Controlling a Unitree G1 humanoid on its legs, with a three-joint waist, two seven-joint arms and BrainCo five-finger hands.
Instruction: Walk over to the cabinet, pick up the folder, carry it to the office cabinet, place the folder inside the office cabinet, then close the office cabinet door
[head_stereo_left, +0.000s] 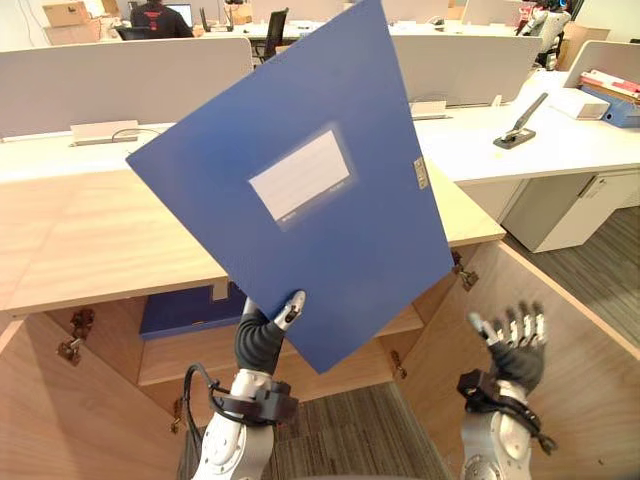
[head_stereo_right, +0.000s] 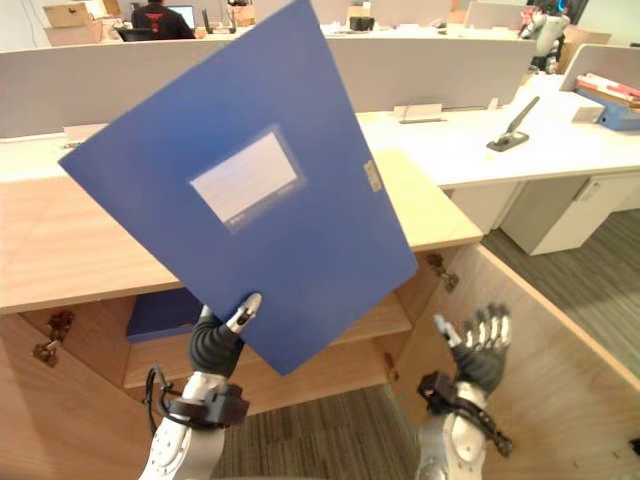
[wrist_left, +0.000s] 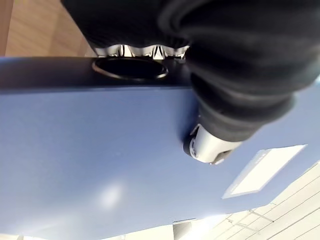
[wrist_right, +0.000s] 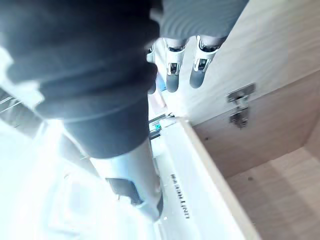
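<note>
- Left eye view: we are gripping the blue folder (head_stereo_left: 300, 190) by its lower corner in our left hand (head_stereo_left: 258, 345), above the open office cabinet (head_stereo_left: 160, 358); our right hand (head_stereo_left: 518, 355) is hovering, fingers spread.
- Left wrist view: our thumb (wrist_left: 207, 147) is pressing the folder's face.
- Right wrist view: straight fingers (wrist_right: 171, 80) are pointing past a door hinge (wrist_right: 239, 107).

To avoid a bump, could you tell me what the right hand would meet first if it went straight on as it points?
Most likely the wooden inner face of the open cabinet door, near its hinge; the open right hand points at it, though depth is unclear.
</note>
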